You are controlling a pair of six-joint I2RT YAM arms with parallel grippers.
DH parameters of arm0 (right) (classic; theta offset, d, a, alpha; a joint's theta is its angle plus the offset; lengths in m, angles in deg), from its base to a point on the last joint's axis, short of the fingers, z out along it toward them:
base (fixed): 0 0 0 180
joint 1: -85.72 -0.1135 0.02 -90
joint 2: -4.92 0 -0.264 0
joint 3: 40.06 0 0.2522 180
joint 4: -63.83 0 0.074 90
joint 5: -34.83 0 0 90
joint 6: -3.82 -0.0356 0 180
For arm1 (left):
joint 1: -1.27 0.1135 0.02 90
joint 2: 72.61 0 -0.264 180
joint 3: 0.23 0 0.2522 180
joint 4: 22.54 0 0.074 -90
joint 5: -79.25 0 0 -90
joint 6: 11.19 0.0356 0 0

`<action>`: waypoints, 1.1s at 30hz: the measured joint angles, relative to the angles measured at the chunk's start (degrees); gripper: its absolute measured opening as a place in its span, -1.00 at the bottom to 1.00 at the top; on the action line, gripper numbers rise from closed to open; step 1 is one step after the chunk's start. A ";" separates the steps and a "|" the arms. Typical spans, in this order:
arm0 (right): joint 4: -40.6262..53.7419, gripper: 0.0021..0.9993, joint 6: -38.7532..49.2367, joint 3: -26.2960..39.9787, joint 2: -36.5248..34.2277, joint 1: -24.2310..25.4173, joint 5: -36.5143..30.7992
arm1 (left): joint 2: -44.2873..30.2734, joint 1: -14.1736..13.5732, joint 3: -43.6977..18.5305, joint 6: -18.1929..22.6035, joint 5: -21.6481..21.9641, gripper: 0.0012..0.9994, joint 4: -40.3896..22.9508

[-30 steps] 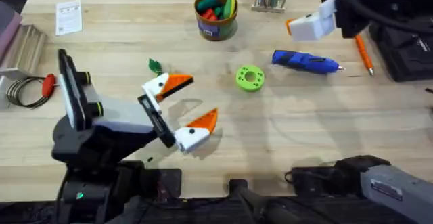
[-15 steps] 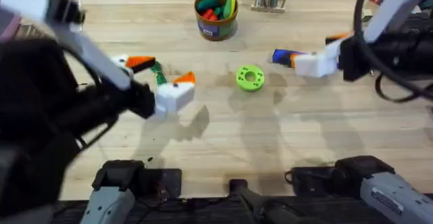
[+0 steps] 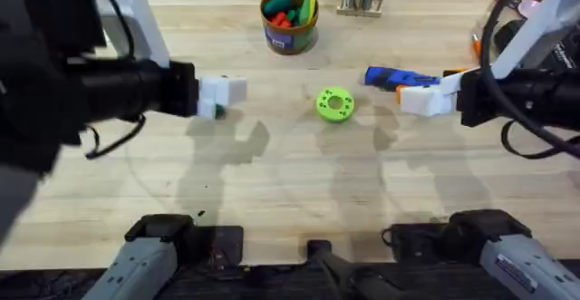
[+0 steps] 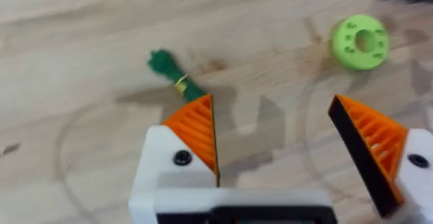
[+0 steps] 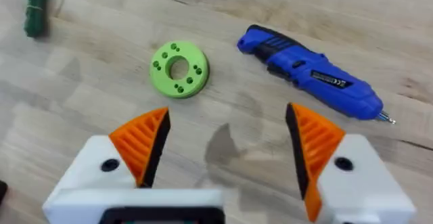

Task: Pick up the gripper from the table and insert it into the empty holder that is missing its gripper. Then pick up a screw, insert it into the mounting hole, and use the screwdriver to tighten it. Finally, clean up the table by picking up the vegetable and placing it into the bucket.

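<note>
Overhead, the left gripper (image 3: 220, 96) hangs over the table's (image 3: 290, 200) left half, its orange-padded fingers (image 4: 196, 126) spread wide in its wrist view, one finger just above the dark-green vegetable (image 4: 172, 75). The right gripper (image 3: 426, 96) hovers toward the right edge, fingers (image 5: 142, 143) also spread apart, holding nothing, above the blue screwdriver (image 3: 403, 80). A green disc (image 3: 334, 103) lies between the two grippers. The bucket (image 3: 289, 16) stands near the far edge, around its middle.
</note>
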 joint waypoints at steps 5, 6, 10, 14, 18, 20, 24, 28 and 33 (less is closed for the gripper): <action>-0.04 0.98 -0.18 -0.02 -0.78 0.00 0.00 | -10.88 0.00 -10.12 -6.69 8.98 0.97 -9.87; -0.04 0.98 -0.19 -0.02 -0.87 0.00 0.00 | -13.14 0.00 -11.81 -8.39 10.48 0.97 -11.20; -0.13 0.98 -0.22 -0.02 -0.86 0.00 0.00 | -23.25 0.00 -17.57 -15.77 14.67 0.97 -14.94; -0.13 0.98 -0.27 -0.02 -0.85 0.00 0.00 | -32.39 0.00 -19.33 -23.24 16.49 0.97 -14.73; -0.14 0.98 -0.39 -0.02 -0.86 0.00 0.00 | -40.09 0.00 -19.33 -29.96 17.41 0.97 -12.46; -0.13 0.98 -0.40 -0.02 -0.87 0.00 0.00 | -43.62 0.00 -19.33 -31.99 17.39 0.97 -11.23; -0.13 0.98 -0.41 -0.02 -0.86 0.00 0.00 | -49.42 0.00 -19.33 -34.06 16.96 0.97 -9.59; -0.13 0.98 -0.39 -0.02 -0.87 0.00 0.00 | -53.36 0.00 -19.33 -34.85 16.12 0.97 -8.33; -0.11 0.98 -0.41 -0.02 -0.85 0.00 0.00 | -54.83 0.00 -19.66 -35.28 15.15 0.92 -8.13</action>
